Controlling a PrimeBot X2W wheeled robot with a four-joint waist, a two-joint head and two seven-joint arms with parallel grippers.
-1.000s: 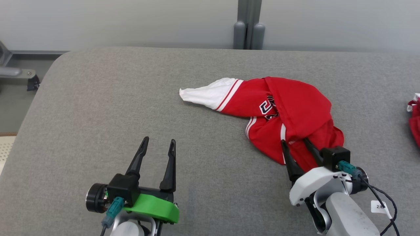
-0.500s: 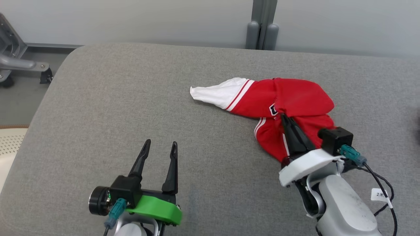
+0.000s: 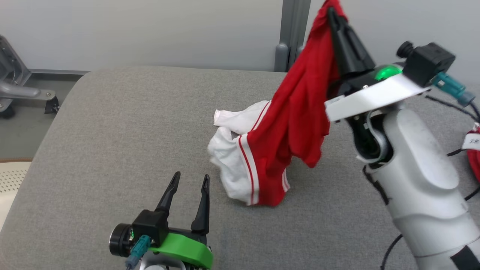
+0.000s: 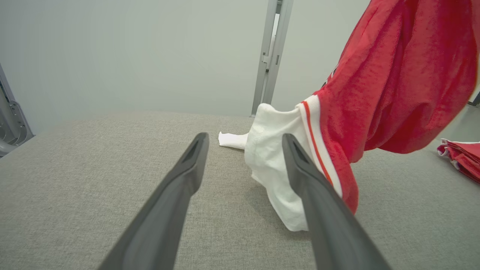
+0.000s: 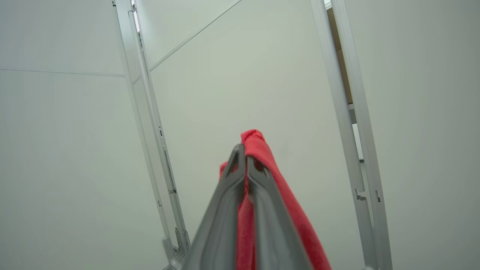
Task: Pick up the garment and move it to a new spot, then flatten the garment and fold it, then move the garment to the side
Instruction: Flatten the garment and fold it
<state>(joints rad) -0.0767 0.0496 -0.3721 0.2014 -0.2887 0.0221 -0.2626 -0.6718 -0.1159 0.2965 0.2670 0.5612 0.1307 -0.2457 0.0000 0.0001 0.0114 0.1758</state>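
Garment: soft, light, it hung from your clamped right gripper; left gripper gaped empty; near white hem suited gripping.

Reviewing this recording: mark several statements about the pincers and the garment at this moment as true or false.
1. The right pincer is shut on the garment, raised above the table. True.
2. The garment hangs fully clear of the table. False: its white lower end rests on the table.
3. The left pincer is shut. False: its fingers stand apart and hold nothing.
4. Another red cloth lies at the table's right side. True.
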